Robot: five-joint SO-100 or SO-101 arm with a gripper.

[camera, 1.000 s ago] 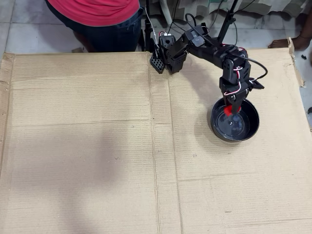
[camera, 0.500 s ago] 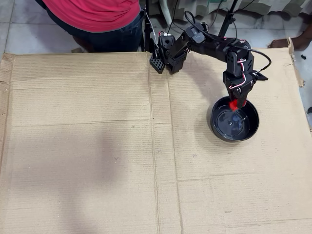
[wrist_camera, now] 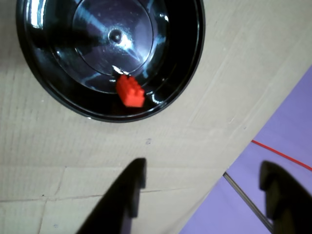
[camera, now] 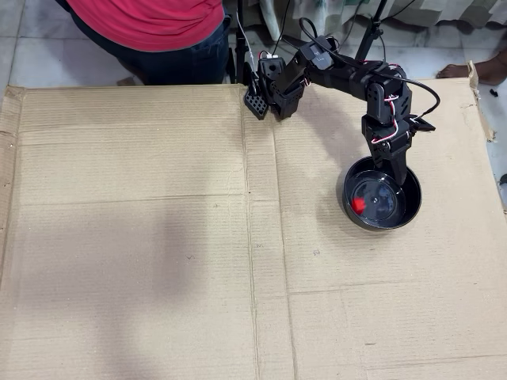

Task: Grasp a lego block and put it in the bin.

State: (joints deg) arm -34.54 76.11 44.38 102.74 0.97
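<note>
The lego block (wrist_camera: 129, 91) lies inside the bin (wrist_camera: 192, 63), on the floor near the side wall, in the upper centre of the wrist view. In the overhead view the block (camera: 358, 205) sits at the left side of the bin (camera: 413, 207), right of centre in the frame. The gripper (wrist_camera: 202, 187) is spread wide and holds nothing; its two fingers appear at the bottom edge of the wrist view, clear of the bin. The bin stands on a cardboard sheet (camera: 142, 237) covering the table.

Handling, as a judgement: the block is light, rigid and smooth-sided; grip it across its two long flat sides. The glossy bin may slide if bumped.
</note>
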